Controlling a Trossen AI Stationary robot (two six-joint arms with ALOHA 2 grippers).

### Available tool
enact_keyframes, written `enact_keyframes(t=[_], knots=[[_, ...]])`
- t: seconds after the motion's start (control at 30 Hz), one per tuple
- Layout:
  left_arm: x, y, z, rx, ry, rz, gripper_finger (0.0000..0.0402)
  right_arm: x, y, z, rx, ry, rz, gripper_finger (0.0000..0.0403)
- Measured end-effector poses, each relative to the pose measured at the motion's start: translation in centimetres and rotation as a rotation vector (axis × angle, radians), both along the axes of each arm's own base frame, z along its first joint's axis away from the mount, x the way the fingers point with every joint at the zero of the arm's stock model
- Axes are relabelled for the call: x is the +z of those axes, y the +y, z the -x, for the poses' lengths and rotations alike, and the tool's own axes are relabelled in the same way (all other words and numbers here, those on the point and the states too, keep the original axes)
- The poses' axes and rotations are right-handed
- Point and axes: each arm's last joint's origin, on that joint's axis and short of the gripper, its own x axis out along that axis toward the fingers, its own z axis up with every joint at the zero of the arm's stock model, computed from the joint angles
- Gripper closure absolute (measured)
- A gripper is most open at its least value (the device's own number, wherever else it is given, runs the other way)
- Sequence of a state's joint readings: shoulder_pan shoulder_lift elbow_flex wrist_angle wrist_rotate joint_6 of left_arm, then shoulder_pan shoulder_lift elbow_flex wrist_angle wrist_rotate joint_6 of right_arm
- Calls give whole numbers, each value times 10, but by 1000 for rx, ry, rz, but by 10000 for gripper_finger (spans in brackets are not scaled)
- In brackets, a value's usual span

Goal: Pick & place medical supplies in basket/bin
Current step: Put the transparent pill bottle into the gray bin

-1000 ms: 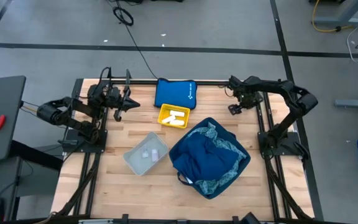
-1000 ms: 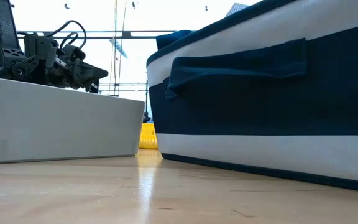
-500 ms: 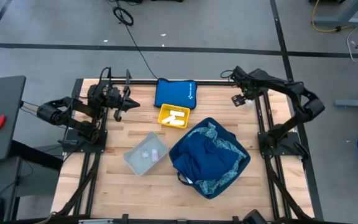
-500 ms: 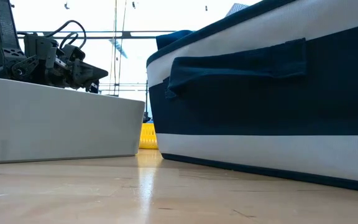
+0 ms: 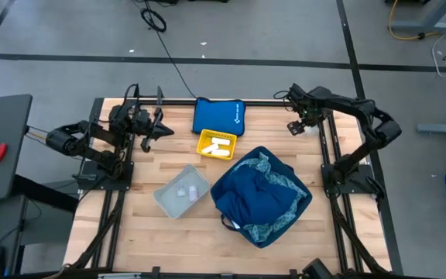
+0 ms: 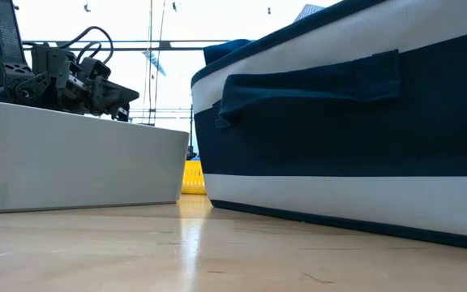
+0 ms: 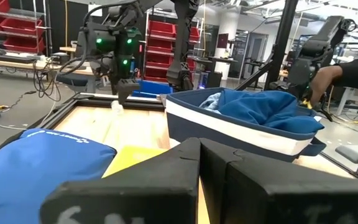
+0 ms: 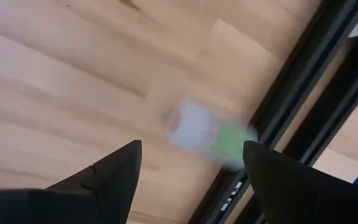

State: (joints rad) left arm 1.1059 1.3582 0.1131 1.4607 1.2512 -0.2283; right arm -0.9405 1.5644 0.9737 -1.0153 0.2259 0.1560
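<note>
White packets in yellow tray, vials in grey bin; right claw apart, left claw together

Evenly and brightly lit from overhead, soft shadows only. Sheen along the table seen low, with washed-out backlight behind. Motion-blurred at the right wrist, smearing a small bottle.

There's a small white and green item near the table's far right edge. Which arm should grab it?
Right. The right gripper hangs open directly above that item, framed between its fingers. The left gripper is shut, parked at the table's far left.
</note>
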Motion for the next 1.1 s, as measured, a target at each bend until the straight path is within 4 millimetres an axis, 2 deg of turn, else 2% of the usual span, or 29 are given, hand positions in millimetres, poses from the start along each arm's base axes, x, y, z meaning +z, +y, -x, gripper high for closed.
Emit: enact_keyframes(t=[0.17,0.33,0.53,0.77,0.93,1.0,1.1], knots=[[0,0,0,-8,4,17,400,-18,-7,-2,-13,51,-28,114],[0,0,0,-8,5,22,400,-35,-7,-3,33,123,-131,114],[0,0,0,-8,5,19,400,-36,-5,-6,3,116,-144,117],[0,0,0,-8,5,19,400,-35,-1,-6,14,139,-159,152],[-1,0,0,-9,7,24,400,-37,0,-4,3,112,-200,159],[-1,0,0,-10,8,24,400,-39,4,-1,-3,122,-236,171],[-1,0,0,-10,8,23,400,-42,9,-1,-9,134,-252,212]])
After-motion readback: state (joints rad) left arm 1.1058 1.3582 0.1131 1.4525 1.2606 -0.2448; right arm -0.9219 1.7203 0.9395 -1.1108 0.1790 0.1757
